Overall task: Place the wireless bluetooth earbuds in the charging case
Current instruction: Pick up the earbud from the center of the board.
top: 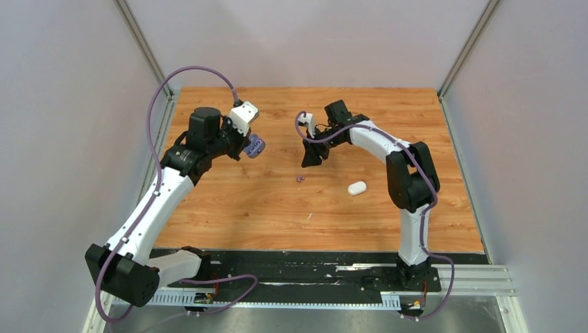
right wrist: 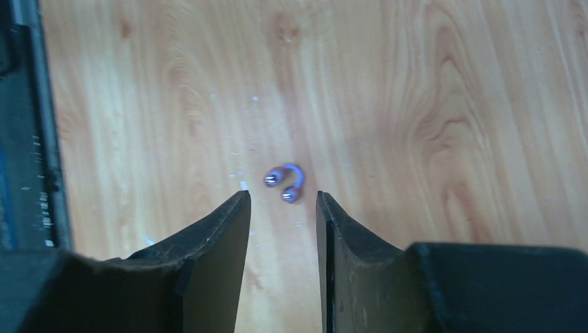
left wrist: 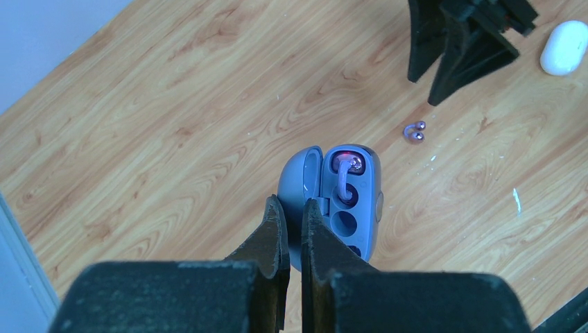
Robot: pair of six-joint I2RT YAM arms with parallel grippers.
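Observation:
My left gripper (left wrist: 295, 205) is shut on the lid of the open blue-purple charging case (left wrist: 357, 208), holding it above the table at the back left (top: 255, 146). One purple earbud (left wrist: 344, 170) sits in the case's top socket. A second purple earbud (right wrist: 284, 184), C-shaped with two shiny ends, lies loose on the wood (top: 299, 178). My right gripper (right wrist: 283, 198) hangs open just above and behind it, with nothing between its fingers (top: 310, 161).
A closed white oval case (top: 357, 188) lies on the table to the right of the loose earbud and shows in the left wrist view (left wrist: 565, 47). The wooden table (top: 229, 222) is walled by grey panels on three sides.

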